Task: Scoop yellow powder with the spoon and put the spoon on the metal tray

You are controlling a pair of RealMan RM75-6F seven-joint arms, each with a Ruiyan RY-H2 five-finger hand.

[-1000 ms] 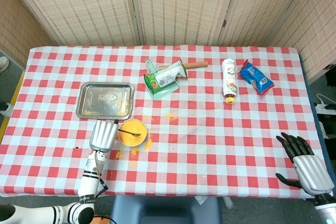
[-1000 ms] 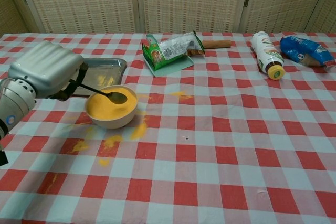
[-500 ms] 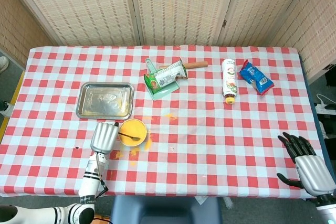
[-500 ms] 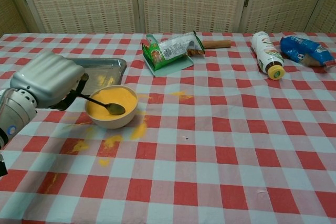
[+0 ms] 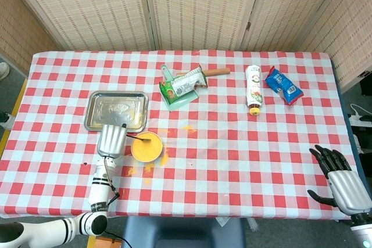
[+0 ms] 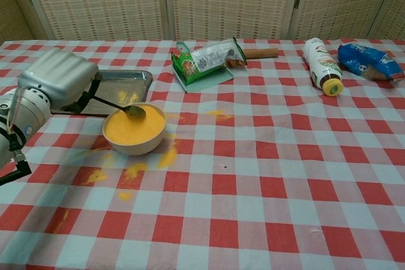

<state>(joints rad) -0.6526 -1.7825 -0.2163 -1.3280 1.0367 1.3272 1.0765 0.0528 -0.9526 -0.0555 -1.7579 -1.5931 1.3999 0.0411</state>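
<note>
A small bowl of yellow powder stands just in front of the metal tray on the checked cloth. My left hand grips the handle of a dark spoon to the left of the bowl. The spoon's bowl hangs over the far part of the powder, with yellow powder on it. My right hand hovers over the table's near right corner with its fingers spread and nothing in it; the chest view does not show it.
Spilled yellow powder lies in front of the bowl, and a patch to its right. At the back lie a green packet on a scoop, a white bottle on its side and a blue packet.
My left hand has moved back toward the tray and brought the spoon from the middle of the powder to its far part. The right hand has hardly moved.
</note>
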